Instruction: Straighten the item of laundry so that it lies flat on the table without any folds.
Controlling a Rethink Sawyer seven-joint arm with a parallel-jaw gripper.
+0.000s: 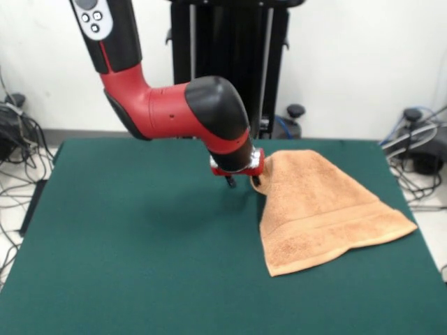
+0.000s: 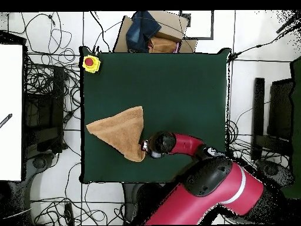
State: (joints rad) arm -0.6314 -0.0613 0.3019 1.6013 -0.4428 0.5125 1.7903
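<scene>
Folded towel (image 1: 318, 209) on the green bench (image 1: 140, 244), with the single arm's jaws (image 1: 241, 180) set at its narrow end. The towel lies as a rough triangle: one pointed corner sits lifted right at the jaws, not yet pinched there, for the jaws are open. From that corner the cloth fans away from the jaws toward the bench's edge, widening to a banded hem at its far end; this is its long axis, running straight out from the jaws. In the overhead view the same relation holds: the towel (image 2: 120, 130) spreads outward from the jaws (image 2: 145, 146), its point nearest them and its broad side farthest. A layer appears doubled over along the axis, so the cloth is not yet flat. Judged from this layout, the coming move turns on drawing the corner, once held, sideways, across the axis, rather than along it, to open the fold.
</scene>
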